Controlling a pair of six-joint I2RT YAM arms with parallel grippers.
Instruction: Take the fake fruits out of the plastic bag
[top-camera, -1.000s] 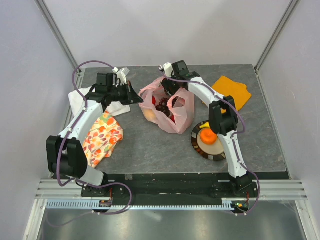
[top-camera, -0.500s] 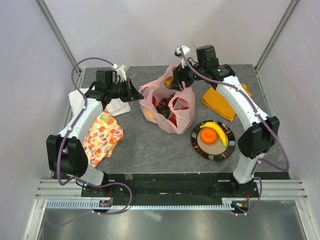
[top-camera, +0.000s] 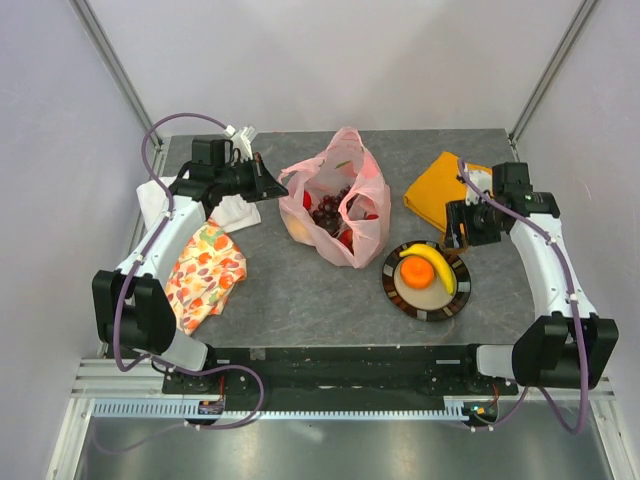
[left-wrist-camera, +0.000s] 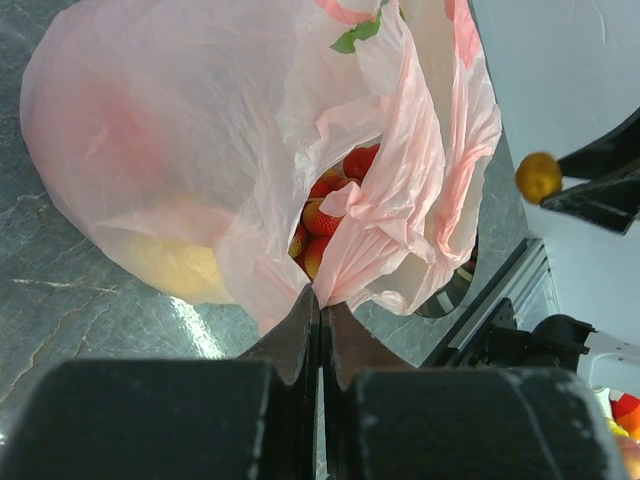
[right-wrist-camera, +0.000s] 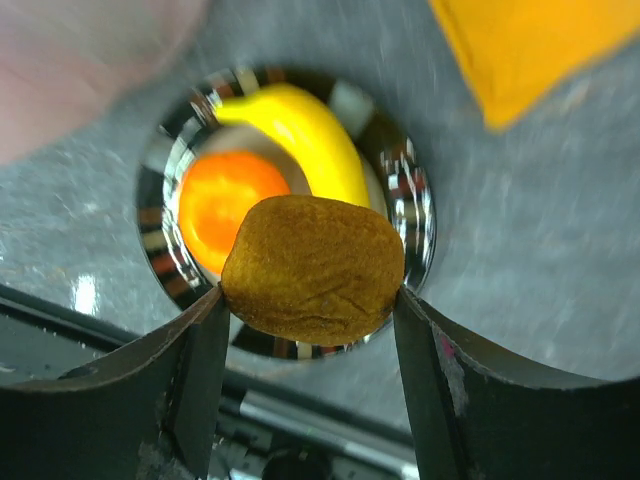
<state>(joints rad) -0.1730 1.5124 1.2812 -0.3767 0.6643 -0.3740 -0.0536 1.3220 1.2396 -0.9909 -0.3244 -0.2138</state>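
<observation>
The pink plastic bag (top-camera: 335, 205) stands open at the table's middle, with dark purple grapes (top-camera: 325, 210) and red berries (left-wrist-camera: 330, 195) inside; a yellow fruit (left-wrist-camera: 170, 265) shows through its wall. My left gripper (top-camera: 272, 188) is shut on the bag's left edge (left-wrist-camera: 318, 285). My right gripper (top-camera: 452, 228) is shut on the brown oval fruit (right-wrist-camera: 313, 268) and holds it above the plate (top-camera: 458, 290). On the plate lie the yellow banana (top-camera: 432, 263) and the orange (top-camera: 415, 271), which also show in the right wrist view: banana (right-wrist-camera: 305, 135), orange (right-wrist-camera: 222, 200).
An orange cloth (top-camera: 440, 190) lies at the back right, beside the right arm. A floral orange-patterned cloth (top-camera: 203, 272) and a white cloth (top-camera: 235, 212) lie at the left under the left arm.
My right gripper has come out of the bag with the brown oval fruit and swung right and toward me, over the plate. The bag's handle now stands up free. The left gripper has kept its hold.
</observation>
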